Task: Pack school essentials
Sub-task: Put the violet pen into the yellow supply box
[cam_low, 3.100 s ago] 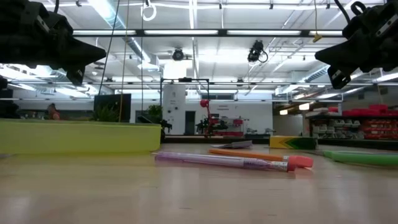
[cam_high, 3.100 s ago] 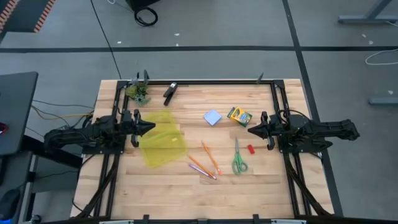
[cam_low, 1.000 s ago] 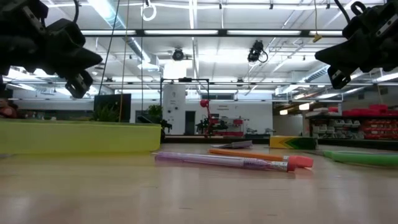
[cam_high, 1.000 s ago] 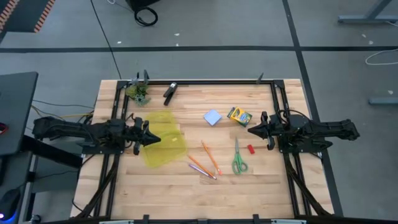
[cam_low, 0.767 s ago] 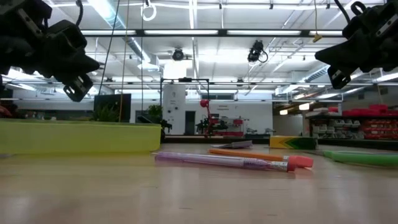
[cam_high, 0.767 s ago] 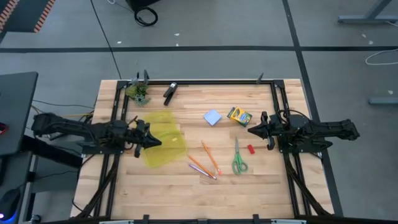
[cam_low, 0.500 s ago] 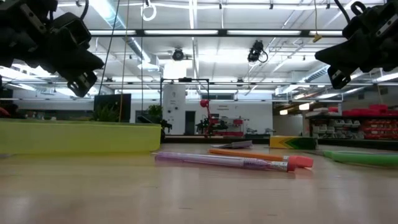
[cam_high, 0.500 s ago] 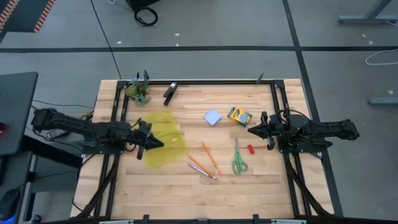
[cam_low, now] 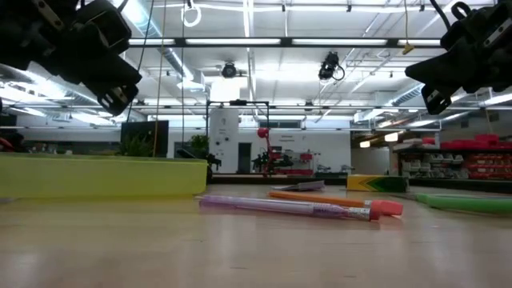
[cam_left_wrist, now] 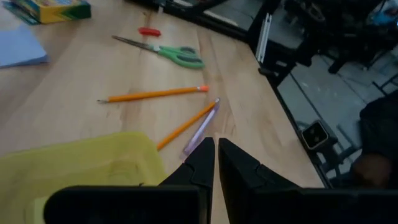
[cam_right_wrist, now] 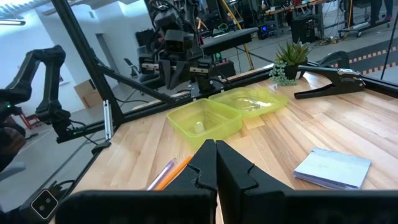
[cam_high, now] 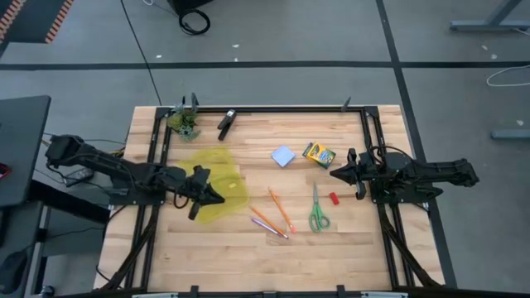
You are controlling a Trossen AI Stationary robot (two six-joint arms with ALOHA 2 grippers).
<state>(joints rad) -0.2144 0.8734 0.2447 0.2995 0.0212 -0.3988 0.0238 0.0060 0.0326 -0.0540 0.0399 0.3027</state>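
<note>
Left gripper hangs over the near corner of the open yellow-green box, its tips pressed almost together with only a sliver between them, nothing pinched. Just ahead of it on the desk lie the two orange pencils and the pinkish pen, one pencil touching the pen. They look light, stiff and round, likely to roll, so a pinch across the middle of the shaft seems the safest hold. Farther out sit the green-handled scissors and tiny red eraser; the scissors look best taken at the pivot, the eraser is small and easy to miss. Beyond them are the pale blue note pad and crayon box. Right gripper waits well apart beside the crayons, fingers closed, empty. Whether the box holds something is hard to tell.
</note>
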